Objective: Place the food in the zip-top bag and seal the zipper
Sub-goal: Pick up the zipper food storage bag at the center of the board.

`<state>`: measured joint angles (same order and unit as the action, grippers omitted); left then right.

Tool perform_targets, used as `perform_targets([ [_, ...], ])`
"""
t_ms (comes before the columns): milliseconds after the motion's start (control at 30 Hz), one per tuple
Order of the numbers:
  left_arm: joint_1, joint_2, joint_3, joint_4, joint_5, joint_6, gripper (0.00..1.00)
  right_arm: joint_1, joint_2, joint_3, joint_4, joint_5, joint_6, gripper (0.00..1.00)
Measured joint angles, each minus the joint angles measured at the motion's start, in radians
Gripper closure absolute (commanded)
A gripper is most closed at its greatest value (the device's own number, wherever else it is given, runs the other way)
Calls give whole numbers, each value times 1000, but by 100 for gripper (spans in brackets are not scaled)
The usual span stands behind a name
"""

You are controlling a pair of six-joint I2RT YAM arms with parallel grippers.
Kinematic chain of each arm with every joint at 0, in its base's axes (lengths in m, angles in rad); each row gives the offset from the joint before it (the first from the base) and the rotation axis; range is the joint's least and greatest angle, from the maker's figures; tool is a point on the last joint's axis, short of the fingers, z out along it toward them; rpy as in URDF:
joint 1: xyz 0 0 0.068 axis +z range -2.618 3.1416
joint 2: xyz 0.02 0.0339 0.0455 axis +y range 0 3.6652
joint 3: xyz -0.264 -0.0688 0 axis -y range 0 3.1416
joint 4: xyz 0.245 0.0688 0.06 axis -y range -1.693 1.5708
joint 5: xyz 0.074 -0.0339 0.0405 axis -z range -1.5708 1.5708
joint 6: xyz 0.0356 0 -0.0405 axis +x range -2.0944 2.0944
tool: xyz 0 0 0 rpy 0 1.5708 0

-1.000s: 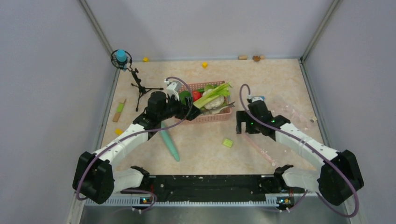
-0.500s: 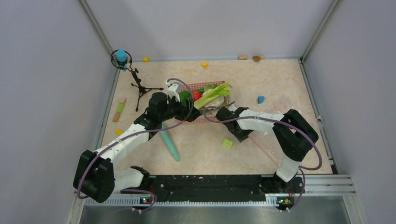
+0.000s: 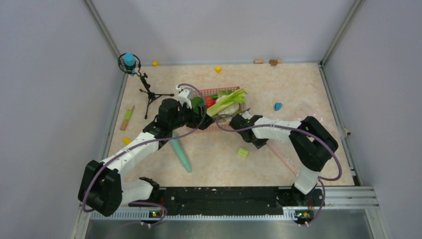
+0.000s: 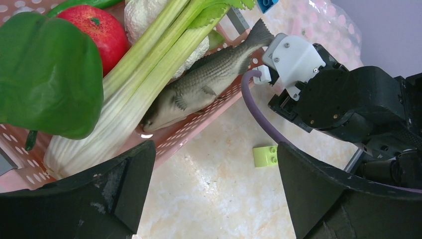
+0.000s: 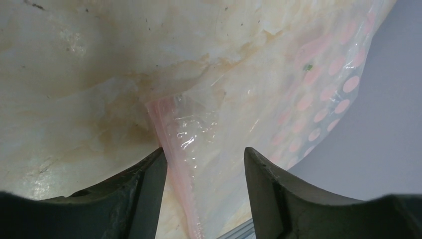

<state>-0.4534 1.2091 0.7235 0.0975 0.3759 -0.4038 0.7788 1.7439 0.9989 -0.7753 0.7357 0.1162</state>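
Observation:
The food lies in a pink basket (image 3: 225,127): a pale celery stalk (image 3: 226,101), a red tomato (image 3: 209,101), white cauliflower (image 3: 230,110) and a green bell pepper. In the left wrist view the celery (image 4: 149,64), tomato (image 4: 94,30), cauliflower (image 4: 142,17) and a big green bell pepper show close up. My left gripper (image 3: 203,122) (image 4: 216,164) is open and empty over the table at the basket's front edge. The clear zip-top bag (image 5: 278,99) lies flat to the right. My right gripper (image 3: 259,142) (image 5: 204,159) is open, its jaws astride the pinkish zipper (image 5: 174,144) (image 3: 279,158).
A toy fish (image 4: 204,84) lies in the basket. A yellow-green block (image 3: 242,152) (image 4: 265,156) and a teal stick (image 3: 181,154) lie on the table in front. A small tripod (image 3: 144,89) stands at the back left. A blue piece (image 3: 278,106) lies right of the basket.
My right arm has folded and turned and lowered its gripper at the bag's zipper end near the basket. The blue piece is uncovered. The left arm has not moved.

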Motion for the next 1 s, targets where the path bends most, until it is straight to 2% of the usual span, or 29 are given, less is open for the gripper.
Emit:
perform_targets([
  [67,0,0,0,0,-1,2,3,-2,0,-10,20,10,-2,53],
  [300,0,0,0,-1,-13,6,3,-29,2,-31,100,24,-23,71],
  [400,0,0,0,-1,-20,6,3,-45,11,-31,131,23,-30,87],
  [433,0,0,0,-1,-23,7,3,-50,14,-31,142,23,-30,98],
  [467,0,0,0,-1,-24,7,3,-54,18,-31,154,23,-31,100],
  [867,0,0,0,-8,-37,7,3,-82,26,-63,231,110,-18,100],
  [1000,0,0,0,-8,-38,6,3,-79,-18,-78,225,127,-2,100],
])
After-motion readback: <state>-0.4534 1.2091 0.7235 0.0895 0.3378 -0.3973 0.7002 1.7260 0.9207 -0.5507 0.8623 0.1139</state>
